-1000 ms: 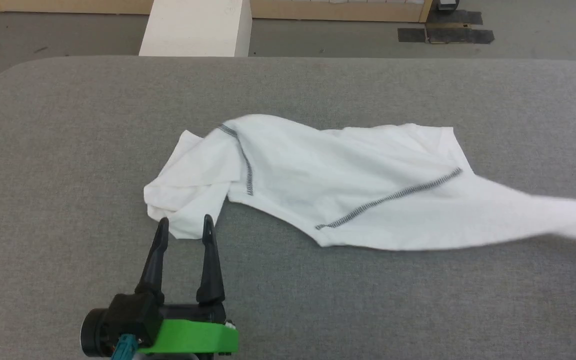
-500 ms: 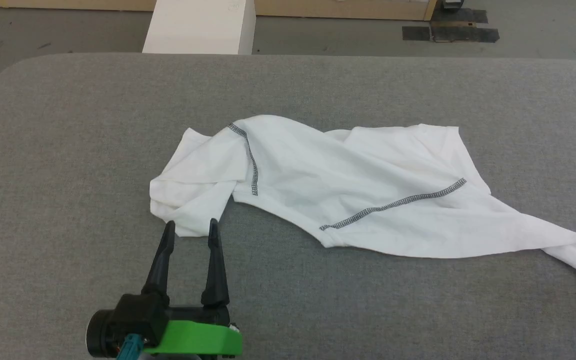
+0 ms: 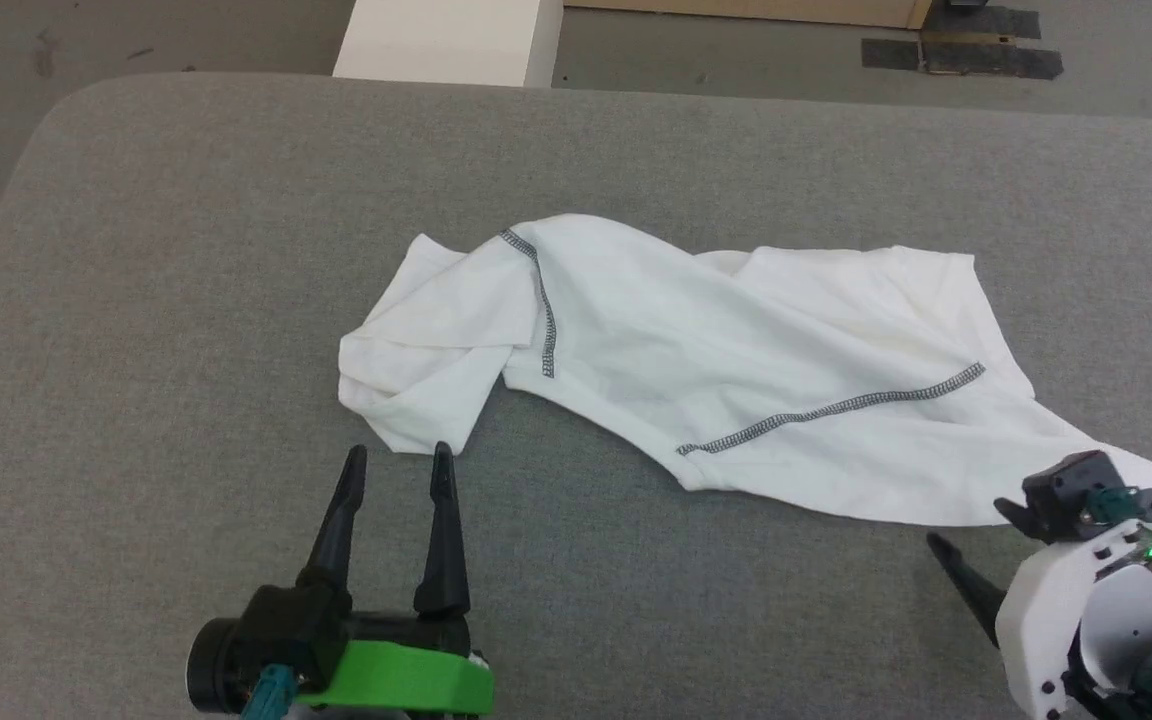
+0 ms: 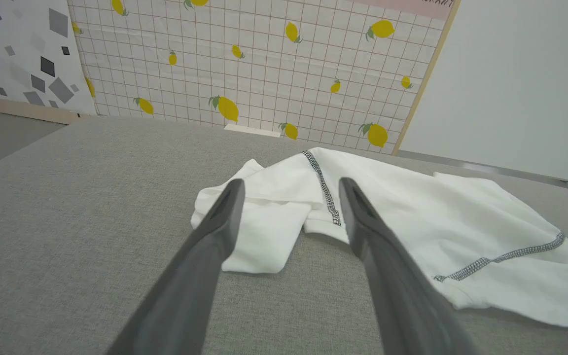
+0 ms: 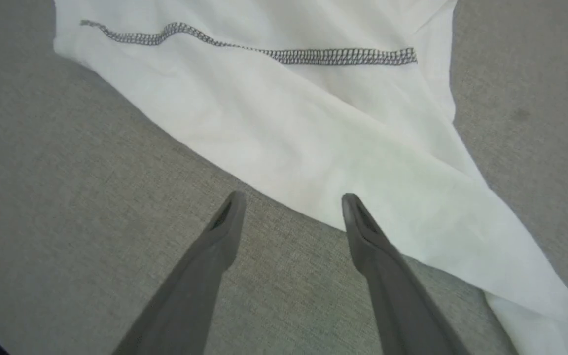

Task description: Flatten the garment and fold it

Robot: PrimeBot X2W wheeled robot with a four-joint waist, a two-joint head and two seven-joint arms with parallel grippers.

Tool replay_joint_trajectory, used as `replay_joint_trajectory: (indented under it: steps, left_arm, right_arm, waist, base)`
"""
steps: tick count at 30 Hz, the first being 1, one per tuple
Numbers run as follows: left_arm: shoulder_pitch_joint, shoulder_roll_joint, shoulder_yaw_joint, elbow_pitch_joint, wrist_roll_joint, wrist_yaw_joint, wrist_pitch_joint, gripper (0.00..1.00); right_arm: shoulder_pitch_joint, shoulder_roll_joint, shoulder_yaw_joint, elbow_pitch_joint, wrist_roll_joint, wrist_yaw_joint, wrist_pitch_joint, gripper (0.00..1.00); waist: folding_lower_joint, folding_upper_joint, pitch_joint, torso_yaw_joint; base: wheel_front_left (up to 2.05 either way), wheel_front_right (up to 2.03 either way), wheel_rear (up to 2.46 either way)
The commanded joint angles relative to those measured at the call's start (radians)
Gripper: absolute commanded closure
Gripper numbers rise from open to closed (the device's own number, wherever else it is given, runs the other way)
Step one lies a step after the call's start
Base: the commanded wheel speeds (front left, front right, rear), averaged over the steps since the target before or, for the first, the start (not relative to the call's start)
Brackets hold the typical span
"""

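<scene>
Garment (image 3: 736, 340) tail beyond right edge

The left gripper (image 3: 399, 455) had tapered black fingers (image 3: 441, 540) and a bright green mount (image 3: 406, 680); the right wrist housing (image 3: 1046, 620) was white.

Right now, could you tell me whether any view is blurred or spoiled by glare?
Head view: sharp, evenly lit, no glare on the garment. Left wrist view: the left gripper looks soft up close, the stitching crisp. Right wrist view: the right gripper likewise soft, shadows faint.
</scene>
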Motion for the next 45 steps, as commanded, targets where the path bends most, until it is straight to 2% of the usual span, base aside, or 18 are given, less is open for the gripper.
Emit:
replay_joint_trajectory:
  steps: [1, 9, 10, 11, 12, 17, 21, 27, 30, 34, 35, 36, 41, 45]
  left_arm:
    - [-0.021, 0.001, 0.002, 0.0, -0.002, -0.005, -0.004, 0.0]
    - [-0.039, 0.001, -0.002, 0.001, 0.005, -0.009, -0.005, 0.0]
    - [-0.041, 0.001, -0.003, 0.001, 0.006, -0.009, -0.005, 0.0]
    - [-0.042, 0.001, -0.003, 0.002, 0.006, -0.009, -0.005, 0.0]
    - [-0.043, 0.001, -0.004, 0.003, 0.006, -0.008, -0.005, 0.0]
    - [-0.039, 0.0, 0.004, 0.005, 0.005, -0.003, -0.005, 0.0]
    - [-0.033, 0.0, 0.007, 0.005, 0.002, -0.005, -0.005, 0.0]
    - [-0.024, -0.001, 0.006, 0.014, -0.006, -0.008, -0.005, 0.0]
    - [-0.02, -0.001, 0.008, 0.019, -0.01, -0.01, -0.005, 0.0]
    - [-0.012, 0.002, 0.011, 0.026, -0.015, -0.013, -0.005, 0.0]
    - [-0.01, 0.004, 0.012, 0.028, -0.016, -0.013, -0.005, 0.0]
    - [-0.008, 0.006, 0.013, 0.029, -0.017, -0.014, -0.005, 0.0]
    - [-0.006, 0.016, 0.013, 0.029, -0.018, -0.015, 0.0, 0.0]
    - [-0.001, 0.026, 0.016, 0.018, -0.019, -0.012, 0.009, 0.0]
  right_arm:
    - [-0.029, -0.017, 0.031, 0.022, 0.001, -0.002, -0.008, 0.0]
    - [-0.149, -0.086, 0.185, 0.198, -0.029, -0.002, -0.079, 0.0]
    - [-0.161, -0.089, 0.197, 0.22, -0.027, -0.002, -0.089, 0.32]
    - [-0.171, -0.091, 0.202, 0.234, -0.032, -0.002, -0.101, 0.91]
    - [-0.181, -0.094, 0.209, 0.251, -0.036, -0.002, -0.111, 1.0]
    - [-0.21, -0.079, 0.176, 0.252, -0.016, -0.002, -0.176, 1.0]
    - [-0.189, -0.083, 0.08, 0.18, -0.004, -0.002, -0.21, 1.0]
    - [-0.004, -0.114, -0.134, 0.065, -0.002, -0.002, -0.164, 1.0]
    - [0.131, -0.1, -0.254, 0.036, -0.009, -0.002, -0.129, 1.0]
    - [0.259, -0.055, -0.338, 0.028, -0.039, -0.002, -0.106, 1.0]
    - [0.27, -0.04, -0.343, 0.026, -0.045, -0.002, -0.112, 0.82]
    - [0.274, -0.018, -0.349, 0.025, -0.051, -0.002, -0.123, 0.02]
    - [0.224, 0.073, -0.328, 0.0, -0.072, -0.002, -0.194, 0.0]
    - [0.176, 0.165, -0.333, -0.098, -0.037, -0.002, -0.277, 0.0]
  waist:
    - [0.0, 0.0, 0.011, 0.01]
    - [0.0, 0.0, 0.033, 0.026]
    - [0.0, 0.0, 0.034, 0.026]
    - [0.0, 0.0, 0.035, 0.027]
    - [0.0, 0.0, 0.035, 0.027]
    - [0.0, 0.0, 0.023, 0.013]
    - [0.0, 0.0, 0.013, -0.007]
    - [0.0, 0.0, -0.004, -0.031]
    - [0.0, 0.0, -0.017, -0.035]
    - [0.0, 0.0, -0.034, -0.044]
    - [0.0, 0.0, -0.039, -0.048]
    - [0.0, 0.0, -0.043, -0.054]
    - [0.0, 0.0, -0.066, -0.077]
    - [0.0, 0.0, -0.078, -0.093]
  base:
    - [0.0, 0.0, 0.0]
    - [0.0, 0.0, 0.0]
    - [0.0, 0.0, 0.0]
    - [0.0, 0.0, 0.0]
    - [0.0, 0.0, 0.0]
    - [0.0, 0.0, 0.0]
    - [0.0, 0.0, 0.0]
    - [0.0, 0.0, 0.0]
    - [0.0, 0.0, 0.0]
    - [0.0, 0.0, 0.0]
    - [0.0, 0.0, 0.0]
    - [0.0, 0.0, 0.0]
    - [0.0, 0.0, 0.0]
    - [0.0, 0.0, 0.0]
